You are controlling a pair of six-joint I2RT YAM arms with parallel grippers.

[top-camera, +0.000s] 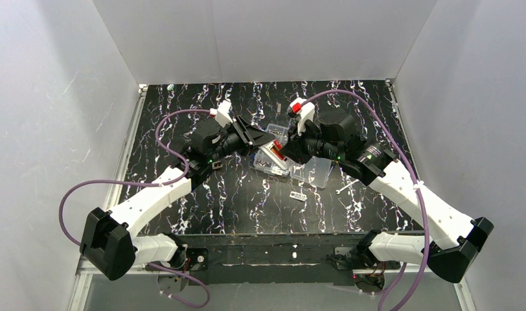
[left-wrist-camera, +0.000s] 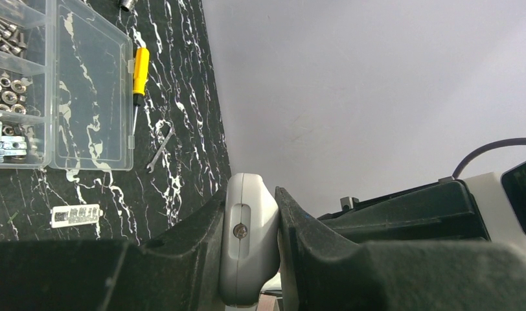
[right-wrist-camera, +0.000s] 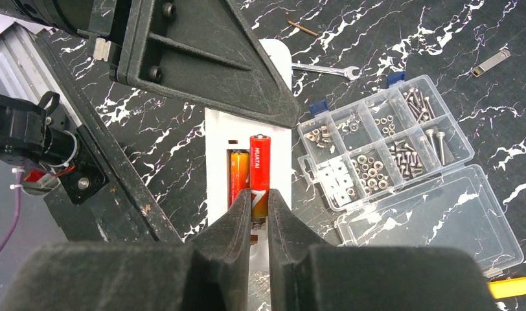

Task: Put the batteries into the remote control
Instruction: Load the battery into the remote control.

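Right gripper (right-wrist-camera: 259, 206) pinched a red battery (right-wrist-camera: 260, 162) at the remote control (right-wrist-camera: 281, 162) recess.
Left gripper (left-wrist-camera: 252, 194) clamped that remote mid-table, above the clear parts box (right-wrist-camera: 383, 142); an orange battery (right-wrist-camera: 238, 172) lay inside.

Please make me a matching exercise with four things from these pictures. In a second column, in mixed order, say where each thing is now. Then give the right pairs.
Things:
1. remote control
2. red battery
3. orange battery
4. yellow screwdriver

Places:
A. on the table, beside the open lid of the clear box
B. pinched by the right gripper
C. lying in the remote's recess
D. clamped in the left gripper

Right pairs: 1-D, 2-B, 3-C, 4-A.
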